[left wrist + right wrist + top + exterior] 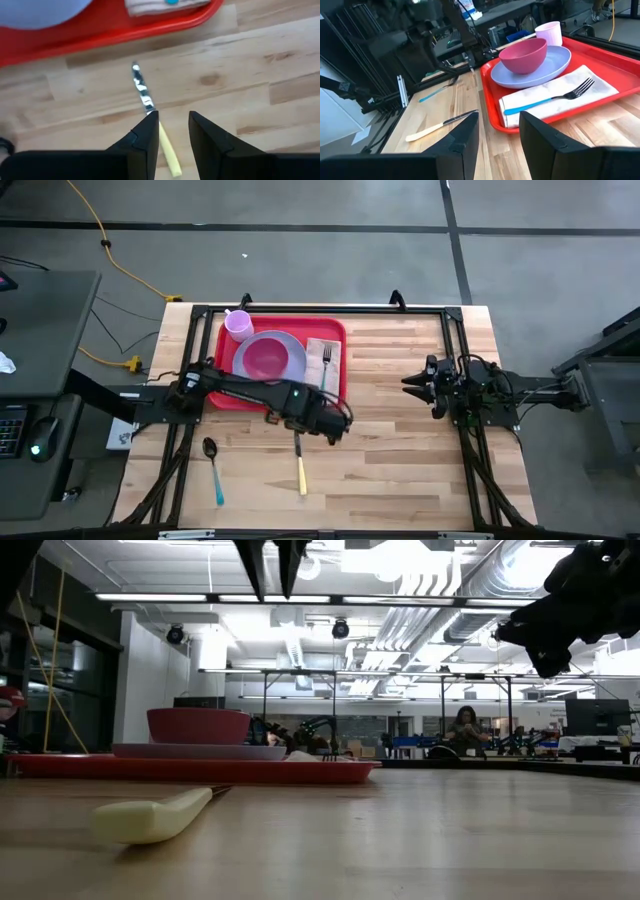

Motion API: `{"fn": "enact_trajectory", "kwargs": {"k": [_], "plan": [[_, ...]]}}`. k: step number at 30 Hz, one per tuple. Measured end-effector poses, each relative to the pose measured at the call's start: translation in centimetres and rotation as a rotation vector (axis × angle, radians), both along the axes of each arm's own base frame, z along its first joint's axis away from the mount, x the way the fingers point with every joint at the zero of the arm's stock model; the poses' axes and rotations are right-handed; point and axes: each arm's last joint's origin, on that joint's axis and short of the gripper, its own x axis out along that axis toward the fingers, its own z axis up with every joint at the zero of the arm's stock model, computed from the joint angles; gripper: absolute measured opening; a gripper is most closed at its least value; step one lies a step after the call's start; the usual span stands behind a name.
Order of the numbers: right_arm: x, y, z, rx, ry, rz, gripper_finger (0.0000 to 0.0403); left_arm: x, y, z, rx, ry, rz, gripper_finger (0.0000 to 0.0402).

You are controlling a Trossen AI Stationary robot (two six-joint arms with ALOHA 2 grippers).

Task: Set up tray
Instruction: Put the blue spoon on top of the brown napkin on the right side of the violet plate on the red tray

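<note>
A: High view — the tray lies at the table's far side; the left gripper hangs over the knife. One plate, bowl, cup, fork, spoon.

B: Left wrist view — fingers parted, empty, one over the knife's handle; judged best centred on it before closing.

A: Right wrist view — the right gripper waits, open, holding nothing.
</note>
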Motion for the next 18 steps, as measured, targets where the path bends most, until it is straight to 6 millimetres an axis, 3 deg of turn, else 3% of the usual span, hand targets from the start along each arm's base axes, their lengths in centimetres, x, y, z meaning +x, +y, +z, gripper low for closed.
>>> {"fn": "enact_trajectory", "kwargs": {"k": [10, 18], "plan": [[0.0, 0.0, 0.0, 0.000, 0.000, 0.000, 0.0118, -2.5, -3.9, -5.0, -0.053, 0.215, 0.163, 0.0134], [0.0, 0.0, 0.0, 0.000, 0.002, 0.000, 0.0118, -8.1, -6.0, -6.3, -0.032, 0.336, 0.320, 0.0134]]}}
